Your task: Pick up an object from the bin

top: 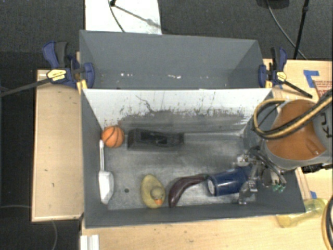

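gripper (245,181) | jaws apart, straddling right end of glossy dark-blue cylinder (225,183) | cylinder lies on its side, right of rounded yellow duck (152,190), beyond curved maroon piece (182,187)

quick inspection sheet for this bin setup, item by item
surface: grey bin floor, scuffed
job's things: blue cup on its side, near right, at the gripper
clutter: orange ball, black block, white spoon, yellow duck, dark curved piece, all left of the gripper
grippers: gripper low at the cup's right end; grip cannot be told
cables: cables looped over the arm's orange cover
surroundings: dark floor
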`<state>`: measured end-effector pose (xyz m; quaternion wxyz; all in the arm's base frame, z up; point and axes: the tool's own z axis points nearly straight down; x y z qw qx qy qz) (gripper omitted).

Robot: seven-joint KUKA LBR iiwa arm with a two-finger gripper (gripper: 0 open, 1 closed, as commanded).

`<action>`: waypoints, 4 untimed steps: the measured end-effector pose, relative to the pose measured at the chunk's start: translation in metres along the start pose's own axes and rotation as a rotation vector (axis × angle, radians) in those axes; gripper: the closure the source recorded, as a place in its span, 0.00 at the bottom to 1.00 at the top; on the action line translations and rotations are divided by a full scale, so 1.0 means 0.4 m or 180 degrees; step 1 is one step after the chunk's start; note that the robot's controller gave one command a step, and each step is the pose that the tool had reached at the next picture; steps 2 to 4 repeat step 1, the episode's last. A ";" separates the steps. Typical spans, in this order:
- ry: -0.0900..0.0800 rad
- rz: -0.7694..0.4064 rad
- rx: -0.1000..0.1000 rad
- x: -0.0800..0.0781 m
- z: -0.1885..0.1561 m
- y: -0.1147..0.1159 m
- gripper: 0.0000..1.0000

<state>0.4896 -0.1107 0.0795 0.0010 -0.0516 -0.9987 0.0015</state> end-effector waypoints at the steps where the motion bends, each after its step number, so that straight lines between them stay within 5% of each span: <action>1: -0.0014 0.0068 -0.0010 -0.006 -0.306 -0.004 1.00; 4: -0.0014 0.0068 -0.0010 -0.006 -0.306 -0.004 1.00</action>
